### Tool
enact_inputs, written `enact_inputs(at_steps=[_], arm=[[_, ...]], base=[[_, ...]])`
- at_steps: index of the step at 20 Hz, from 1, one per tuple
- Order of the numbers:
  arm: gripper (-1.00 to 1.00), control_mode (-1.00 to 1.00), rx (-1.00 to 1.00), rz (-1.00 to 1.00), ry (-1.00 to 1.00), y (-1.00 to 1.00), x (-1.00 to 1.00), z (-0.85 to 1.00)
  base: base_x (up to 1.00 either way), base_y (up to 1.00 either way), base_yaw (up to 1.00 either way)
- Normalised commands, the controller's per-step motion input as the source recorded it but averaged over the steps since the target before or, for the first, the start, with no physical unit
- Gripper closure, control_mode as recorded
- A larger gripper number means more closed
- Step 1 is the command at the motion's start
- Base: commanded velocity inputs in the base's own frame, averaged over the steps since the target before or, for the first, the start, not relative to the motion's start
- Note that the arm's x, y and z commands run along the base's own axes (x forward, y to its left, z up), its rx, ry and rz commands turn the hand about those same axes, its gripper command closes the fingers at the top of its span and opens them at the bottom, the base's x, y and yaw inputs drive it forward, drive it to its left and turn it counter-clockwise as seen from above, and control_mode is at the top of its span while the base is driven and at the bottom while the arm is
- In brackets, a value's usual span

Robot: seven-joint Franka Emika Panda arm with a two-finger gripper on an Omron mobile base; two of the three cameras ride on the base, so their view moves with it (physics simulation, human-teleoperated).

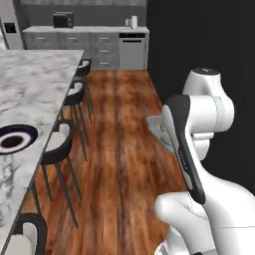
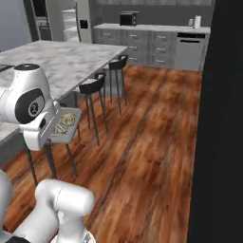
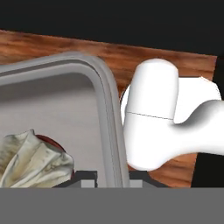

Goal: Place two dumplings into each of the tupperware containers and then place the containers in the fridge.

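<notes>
Left base view: the arm holds a container [image 1: 160, 127] in mid-air over the wood floor [image 1: 119, 149], well apart from the marble tabletop [image 1: 30, 84], where a plate [image 1: 15, 138] sits near the stools [image 1: 60, 144].

Right base view: the container [image 2: 65, 124] sticks out beside the arm's wrist, with dumplings [image 2: 64, 121] in it, just past the tabletop's [image 2: 66, 59] edge.

Hand view: the gripper [image 3: 111, 177] is pinched narrow on the container's rim [image 3: 107, 109]; one dumpling [image 3: 30, 157] lies inside near the tips.
</notes>
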Motion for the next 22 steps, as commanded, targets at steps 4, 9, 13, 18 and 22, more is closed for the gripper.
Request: enact_inputs(at_steps=[4,9,13,18,22], arm=[[1.0,1.0,0.0,0.0,0.0,0.0,0.0,0.0],[1.0,1.0,0.0,0.0,0.0,0.0,0.0,0.0],[1.0,1.0,0.0,0.0,0.0,0.0,0.0,0.0],[1.0,1.0,0.0,0.0,0.0,0.0,0.0,0.0],[1.0,1.0,0.0,0.0,0.0,0.0,0.0,0.0]], base=[[0.07,0.23,-0.84],[0.92,0.59,-0.12],[1.0,0.31,-0.05],[1.0,0.02,-0.05],[1.0,0.1,-0.06]])
